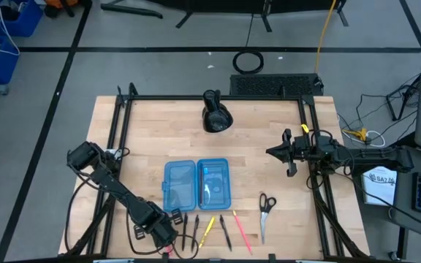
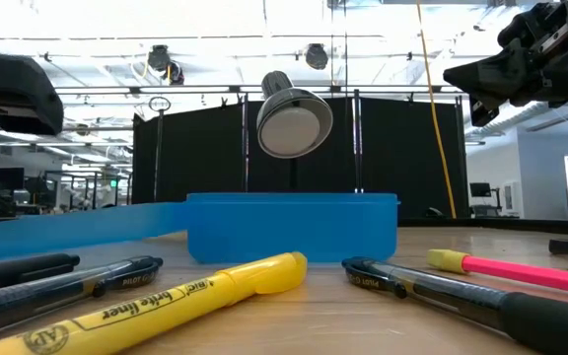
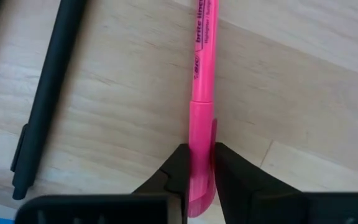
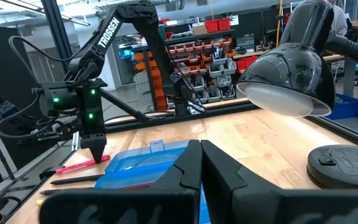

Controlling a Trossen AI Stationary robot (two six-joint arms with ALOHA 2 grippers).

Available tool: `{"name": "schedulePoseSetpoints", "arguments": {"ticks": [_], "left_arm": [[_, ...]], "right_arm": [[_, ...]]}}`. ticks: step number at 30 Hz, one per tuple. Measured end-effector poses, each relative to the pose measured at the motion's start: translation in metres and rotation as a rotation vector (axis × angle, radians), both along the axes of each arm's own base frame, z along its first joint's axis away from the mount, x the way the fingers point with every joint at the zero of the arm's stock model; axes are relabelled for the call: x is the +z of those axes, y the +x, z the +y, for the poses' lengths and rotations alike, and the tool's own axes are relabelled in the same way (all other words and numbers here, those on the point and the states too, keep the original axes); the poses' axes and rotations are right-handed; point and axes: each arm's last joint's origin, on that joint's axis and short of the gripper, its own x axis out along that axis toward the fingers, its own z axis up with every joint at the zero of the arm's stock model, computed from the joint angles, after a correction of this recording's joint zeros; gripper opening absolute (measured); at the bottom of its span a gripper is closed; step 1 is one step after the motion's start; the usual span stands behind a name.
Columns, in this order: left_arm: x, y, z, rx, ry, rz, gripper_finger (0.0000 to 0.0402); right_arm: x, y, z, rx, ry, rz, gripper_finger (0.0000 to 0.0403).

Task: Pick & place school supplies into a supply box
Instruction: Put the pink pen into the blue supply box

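Note:
The open light-blue pencil case [image 1: 196, 184] lies flat mid-table, also in the low view [image 2: 294, 229]. Near the table's front edge lie black pens [image 1: 190, 225], a yellow highlighter [image 1: 208, 229], another black pen [image 1: 225, 232], a pink highlighter [image 1: 241, 231] and scissors [image 1: 266, 210]. My left gripper [image 1: 168, 235] is at the near-left end of that row, shut on a second pink highlighter [image 3: 202, 74]. My right gripper [image 1: 272, 152] hovers shut above the table's right side, holding nothing. My left gripper pinches the pink highlighter's cap end [image 3: 201, 134] between its two fingers [image 3: 178, 169], which lie across the barrel. It comes from above, pointing down [image 4: 96, 152]. The highlighter [image 4: 76, 166] lies about level. It is not lifted but rests on the table.
A black desk lamp [image 1: 216, 114] stands at the table's far middle, its shade close to my right gripper [image 4: 291, 68]. A black pen [image 3: 42, 106] lies beside the held highlighter. Black frame rails [image 1: 115, 139] run along the left and right sides. Bare wood lies between lamp and case.

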Motion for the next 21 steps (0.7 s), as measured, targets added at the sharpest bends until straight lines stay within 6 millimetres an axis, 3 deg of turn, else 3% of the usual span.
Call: {"name": "schedulePoseSetpoints", "arguments": {"ticks": [13, 21], "left_arm": [[0.000, -0.011, -0.011, 0.039, 0.066, -0.058, 0.0053], [0.012, -0.015, -0.025, 0.027, 0.149, -0.126, 0.0052]], "right_arm": [[0.000, 0.000, 0.000, 0.000, 0.000, 0.001, 0.0000], [0.000, 0.000, 0.000, 0.003, 0.043, -0.002, 0.0000]]}}
